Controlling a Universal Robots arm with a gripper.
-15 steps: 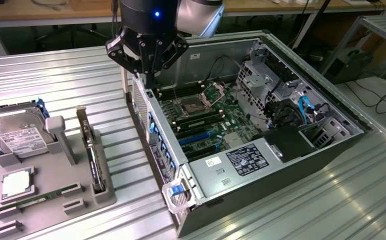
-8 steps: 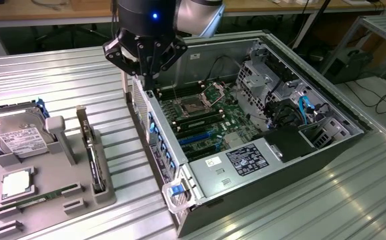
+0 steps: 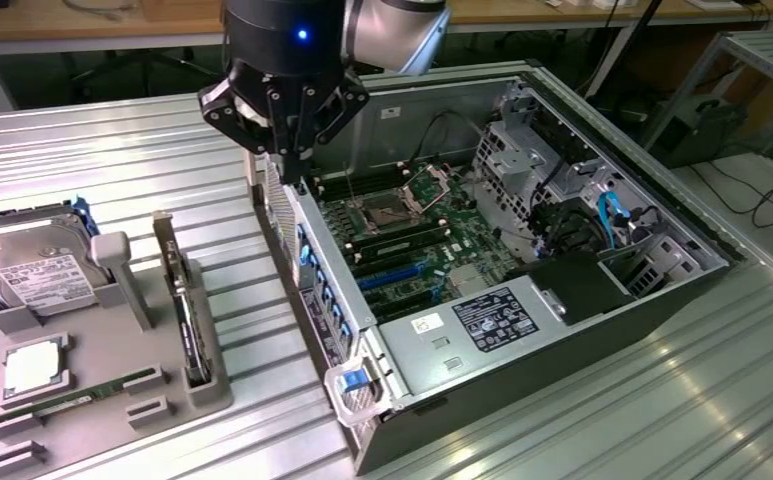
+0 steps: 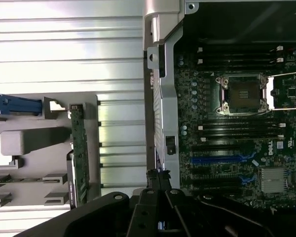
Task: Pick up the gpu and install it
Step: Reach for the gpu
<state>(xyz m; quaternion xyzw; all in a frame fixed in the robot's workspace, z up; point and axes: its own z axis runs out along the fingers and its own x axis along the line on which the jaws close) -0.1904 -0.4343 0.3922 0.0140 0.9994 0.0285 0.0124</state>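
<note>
The gpu (image 3: 186, 320) stands on edge in a slot of the grey holder (image 3: 146, 345) at the exterior view's left, its silver bracket at the far end. In the wrist view the gpu (image 4: 80, 148) shows as a thin green strip. My gripper (image 3: 286, 168) hangs over the rear wall of the open computer case (image 3: 520, 330), well apart from the card. Its fingers are shut together with nothing between them. In the wrist view the gripper (image 4: 158, 178) sits above the case's metal rear edge, next to the motherboard (image 4: 237, 148).
The holder also carries a silver hard drive (image 3: 33, 265), a square chip (image 3: 33, 365) and a memory stick (image 3: 79, 397). Inside the case are the processor socket (image 3: 393, 212), blue card slots (image 4: 219, 159) and cables. Ribbed metal table (image 3: 133, 160) surrounds everything.
</note>
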